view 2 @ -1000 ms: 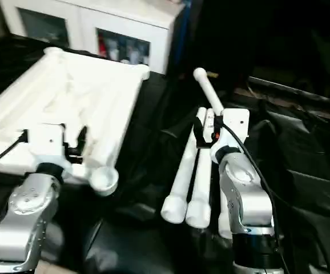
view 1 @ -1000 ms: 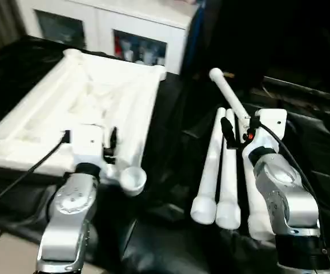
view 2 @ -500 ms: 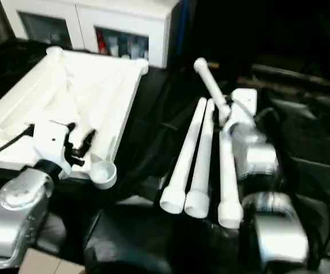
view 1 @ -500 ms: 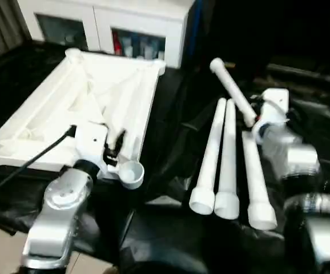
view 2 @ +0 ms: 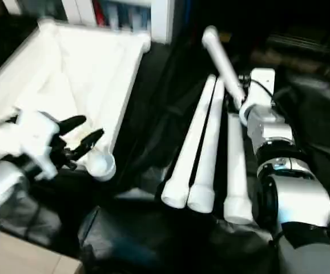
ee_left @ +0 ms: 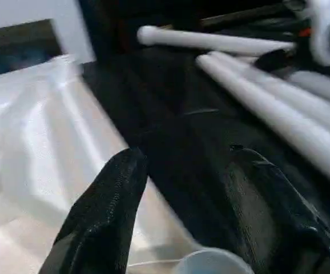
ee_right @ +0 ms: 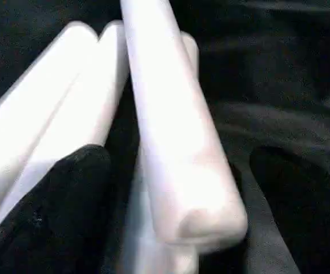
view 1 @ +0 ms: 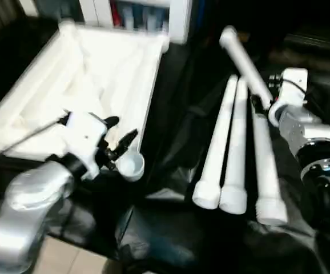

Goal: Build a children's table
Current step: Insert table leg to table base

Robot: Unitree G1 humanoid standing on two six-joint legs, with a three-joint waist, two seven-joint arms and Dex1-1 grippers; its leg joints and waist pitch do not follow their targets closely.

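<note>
Spread wide, the right gripper's point(ee_right: 170, 171) jaws are set either side of a stiff, light, probably slippery leg point(view 1: 246, 61), best gripped mid-shaft, while the left gripper point(view 1: 121, 136) is held parted, empty, over the tabletop's point(view 1: 96, 74) corner socket point(view 1: 132, 166).

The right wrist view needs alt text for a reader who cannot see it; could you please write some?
A white table leg runs between the right gripper's open black fingers, its end close to the camera. Two more legs lie side by side behind it on black cloth.

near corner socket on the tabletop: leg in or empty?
Empty. The corner socket of the tabletop shows an open round mouth; all four legs lie on the black cloth.
</note>
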